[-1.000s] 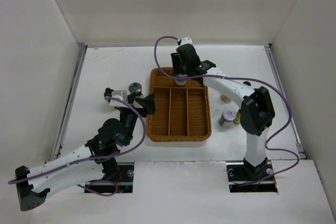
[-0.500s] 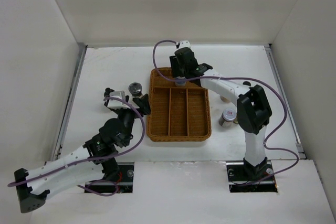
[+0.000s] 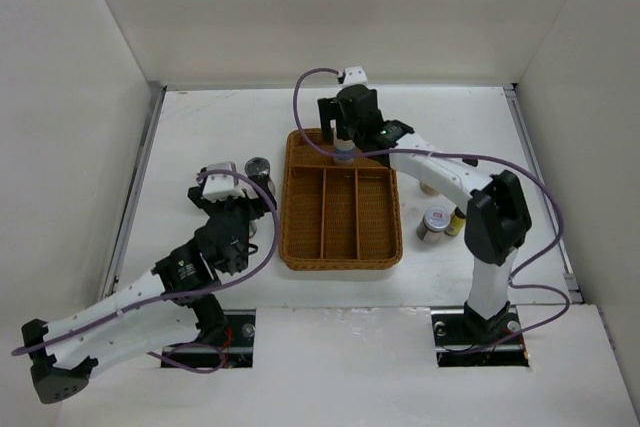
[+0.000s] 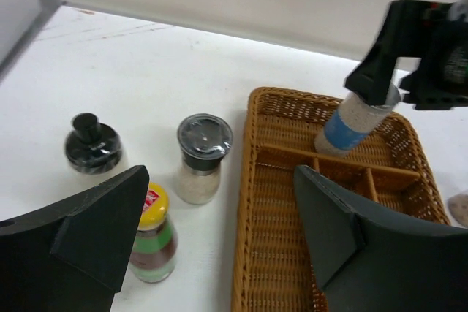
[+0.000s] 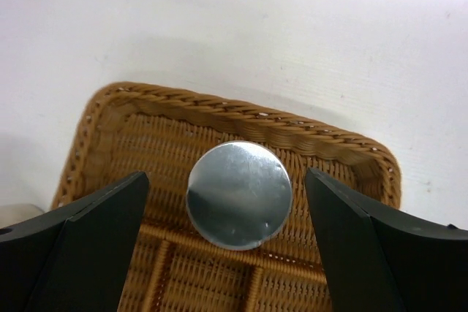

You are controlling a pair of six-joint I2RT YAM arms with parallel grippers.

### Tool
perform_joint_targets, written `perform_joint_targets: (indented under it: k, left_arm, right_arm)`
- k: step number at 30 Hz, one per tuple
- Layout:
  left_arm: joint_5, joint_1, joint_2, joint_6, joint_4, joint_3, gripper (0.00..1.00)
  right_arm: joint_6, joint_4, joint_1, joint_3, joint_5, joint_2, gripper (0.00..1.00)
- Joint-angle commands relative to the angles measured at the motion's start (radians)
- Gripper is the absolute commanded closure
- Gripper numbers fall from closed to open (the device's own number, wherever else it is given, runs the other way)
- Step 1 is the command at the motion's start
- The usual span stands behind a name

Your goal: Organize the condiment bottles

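Observation:
A white bottle with a blue band (image 4: 346,123) and a silver cap (image 5: 239,194) stands in the far compartment of the brown wicker tray (image 3: 284,222). My right gripper (image 5: 228,180) is open straddling its cap, fingers apart from it, and shows in the top view (image 3: 343,140). My left gripper (image 4: 221,174) is open and empty, just left of the tray (image 4: 248,253). Below it stand a green-red bottle with a yellow cap (image 4: 152,242), a clear shaker with a black lid (image 4: 199,157) and a black-topped grinder (image 4: 91,148).
Four more small bottles stand right of the tray: a grey-lidded jar (image 3: 434,223), a yellow-capped one (image 3: 456,223), a pale one (image 3: 428,187) partly under my right arm and a black-capped one behind it. White walls close in the table on three sides.
My left gripper has drawn back from the tray's left edge toward the near left. My right gripper has stayed over the tray's far compartment with the white bottle.

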Motion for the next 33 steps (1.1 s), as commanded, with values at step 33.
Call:
perform_joint_targets:
  k: [33]
  left_arm:
    - [0.495,0.489,0.265,-0.284,-0.569,0.24,0.37]
  right_arm:
    - [0.121,0.31,0.044,-0.669,-0.033,-0.767,0.2]
